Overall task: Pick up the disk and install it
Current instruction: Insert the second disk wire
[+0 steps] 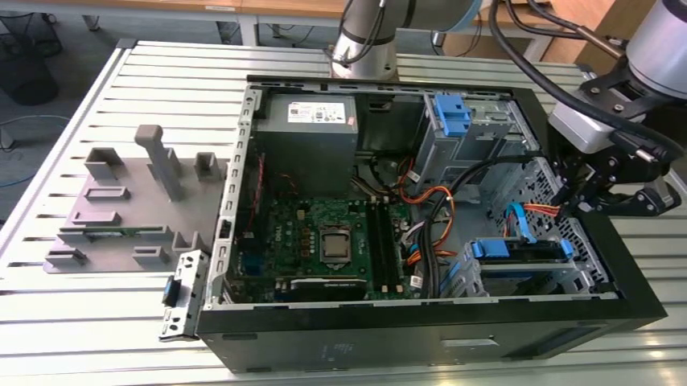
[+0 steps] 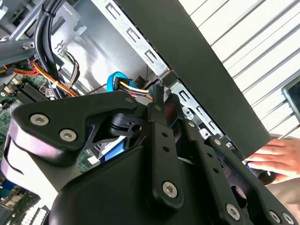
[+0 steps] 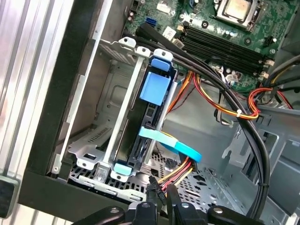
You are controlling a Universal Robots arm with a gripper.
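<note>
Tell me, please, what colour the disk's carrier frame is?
Blue, clearest in the first wrist view, on the disk's plastic carrier frame.

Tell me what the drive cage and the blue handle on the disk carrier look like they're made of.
Drive cage: looks like bare stamped sheet metal, dull silver-grey with punched holes and folded tabs. Blue handle: probably moulded plastic, with a smooth, evenly coloured, slightly glossy surface and rounded edges.

Cables (image 3: pixel 243 117) cross bay – disk (image 3: pixel 152 117) seated.

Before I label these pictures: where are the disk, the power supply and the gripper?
disk (image 3: pixel 153 89), first wrist view, blue carrier handle.
power supply (image 1: pixel 309 129), exterior view, grey side.
gripper (image 3: pixel 160 199), first wrist view, between fingertips.
</note>
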